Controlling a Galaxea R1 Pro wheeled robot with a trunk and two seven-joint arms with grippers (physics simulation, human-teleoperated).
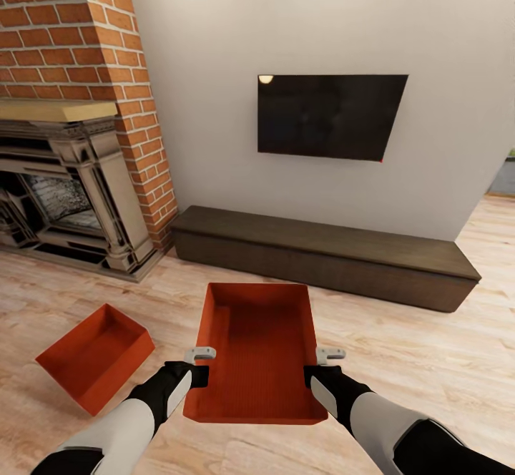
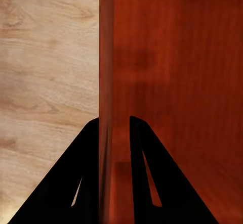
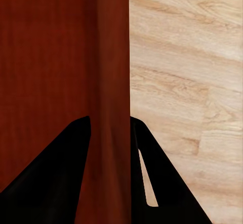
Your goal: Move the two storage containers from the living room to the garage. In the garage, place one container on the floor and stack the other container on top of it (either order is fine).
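Both my grippers clamp one storage container (image 1: 259,346) by its side walls, left gripper (image 1: 201,365) and right gripper (image 1: 319,365), above the living-room wood floor (image 1: 400,346); second container (image 1: 95,355) sits left.

- I'm looking at a home living room.
- A brick fireplace (image 1: 71,103) with an ornate surround fills my left side.
- A dark TV (image 1: 330,116) hangs on the cream wall (image 1: 214,31) above a long low cabinet (image 1: 322,253).
- Light wood planks (image 1: 429,346) cover the ground.
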